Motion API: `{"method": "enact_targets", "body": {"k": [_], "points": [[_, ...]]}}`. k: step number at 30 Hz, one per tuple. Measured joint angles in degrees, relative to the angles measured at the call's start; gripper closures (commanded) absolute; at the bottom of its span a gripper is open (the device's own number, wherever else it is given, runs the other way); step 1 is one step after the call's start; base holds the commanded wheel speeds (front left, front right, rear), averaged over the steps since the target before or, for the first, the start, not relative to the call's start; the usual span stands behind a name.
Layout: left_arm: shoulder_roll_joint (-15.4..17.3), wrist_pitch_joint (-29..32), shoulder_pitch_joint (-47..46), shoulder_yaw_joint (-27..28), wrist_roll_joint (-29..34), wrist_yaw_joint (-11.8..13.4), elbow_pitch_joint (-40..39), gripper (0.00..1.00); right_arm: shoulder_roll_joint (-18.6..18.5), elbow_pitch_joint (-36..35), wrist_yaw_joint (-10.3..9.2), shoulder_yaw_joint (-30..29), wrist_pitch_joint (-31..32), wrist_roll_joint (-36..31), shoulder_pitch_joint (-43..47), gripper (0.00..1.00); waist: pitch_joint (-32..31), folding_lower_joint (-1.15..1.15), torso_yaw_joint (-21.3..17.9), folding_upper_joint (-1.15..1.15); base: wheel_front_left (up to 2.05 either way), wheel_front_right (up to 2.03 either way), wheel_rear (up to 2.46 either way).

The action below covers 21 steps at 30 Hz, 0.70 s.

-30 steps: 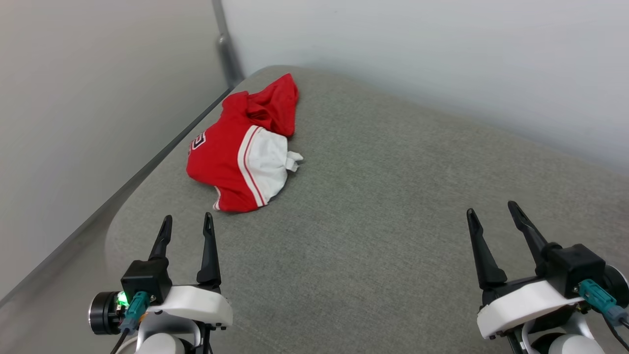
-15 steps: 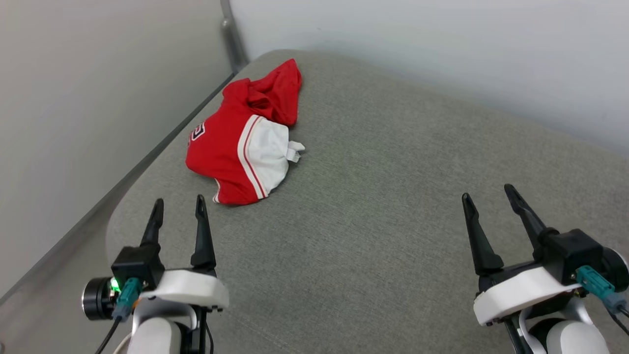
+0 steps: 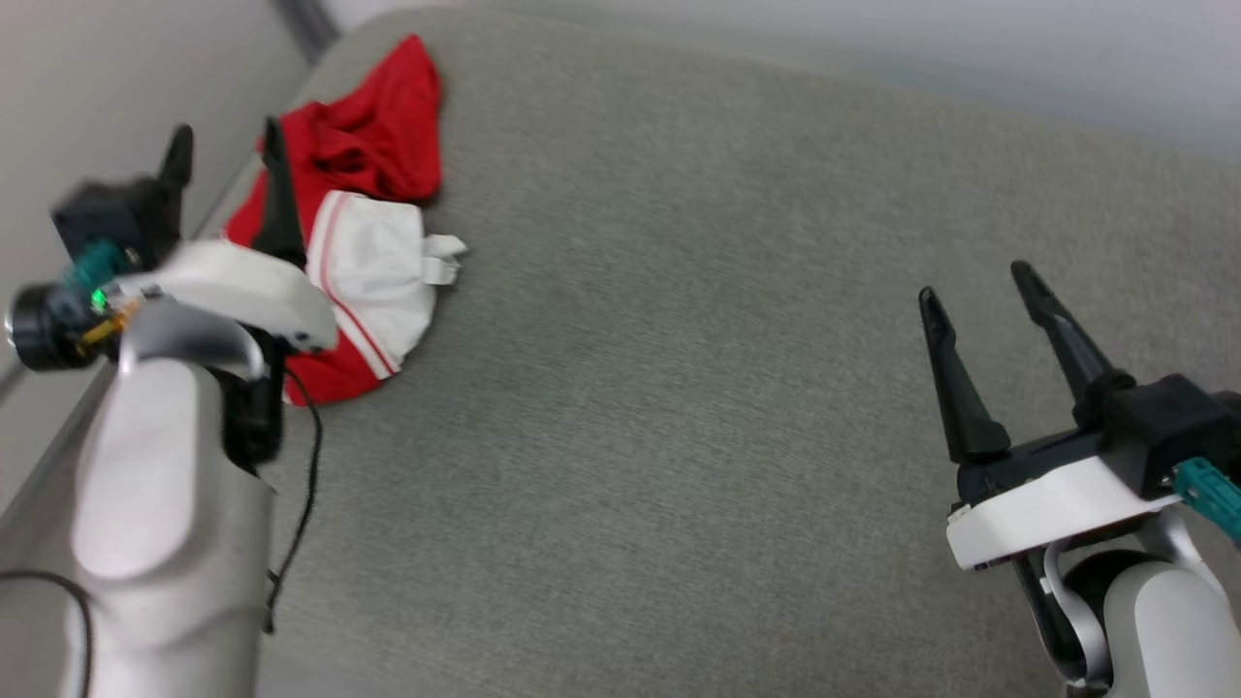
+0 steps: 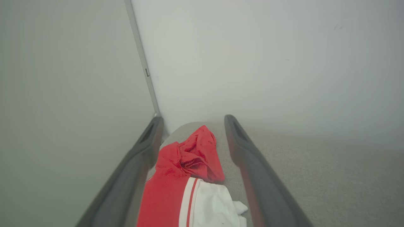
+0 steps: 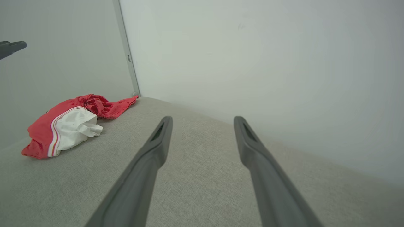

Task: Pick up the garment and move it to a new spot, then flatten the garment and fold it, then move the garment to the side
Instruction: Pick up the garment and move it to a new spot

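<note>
While the head view is blurred, I see the big grey fabric surface (image 3: 679, 436) with rounded corners, set against two pale walls (image 4: 284, 63) that meet at a thin metal corner strip (image 4: 143, 63).

The garment (image 3: 378, 145) lies crumpled on the far left corner of the surface, near that strip. It is red, with one white sleeve (image 3: 378, 271) edged in red-and-white stripes on top and a small white tab (image 3: 444, 260) sticking out. I can't read any writing on it; the left arm covers its left part in the head view.

The left gripper (image 3: 225, 134) is raised at the garment's left edge, jaws wide apart and holding nothing. In the left wrist view the garment shows between the fingers (image 4: 252, 170); I can't tell if they touch. The right gripper (image 3: 975, 283) is well apart from the garment at the lower right, above bare fabric, jaws also spread wide and empty.

Versus a second ago the camera has shifted. The left arm has lifted and reached forward from short of the garment. The garment keeps the same shape and the right gripper has barely changed.
</note>
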Motion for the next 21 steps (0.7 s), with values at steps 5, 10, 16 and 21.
{"method": "enact_targets", "body": {"k": [5, 10, 16, 21], "points": [[5.5, 12.9, -7.1, 1.5, -1.4, -1.3, 5.0, 0.00, -0.6, -0.5, -0.01, 0.0, -0.8, 0.8, -1.9, 0.00, 4.7, 0.00, -3.8, 0.00, 0.00, 0.00, 0.00], [10.7, 26.8, -10.3, 2.9, -2.9, -1.5, 11.6, 0.00, -1.0, -0.3, -0.01, 0.3, -2.2, 1.8, -4.4, 0.00, 9.4, 0.00, -7.3, 0.00, 0.00, 0.00, 0.00], [14.3, 39.4, -11.2, 4.9, -5.7, -1.7, 19.0, 0.00, -1.2, 0.9, -0.01, 0.9, -3.8, 2.4, -6.8, 0.00, 14.1, 0.00, -10.8, 0.00, 0.00, 0.00, 0.00], [15.6, 45.0, -11.2, 6.9, -8.4, -0.9, 21.3, 0.00, -1.4, 1.9, -0.01, 1.2, -4.6, 2.8, -7.7, 0.00, 16.6, 0.00, -12.6, 0.00, 0.00, 0.00, 0.00]]}}
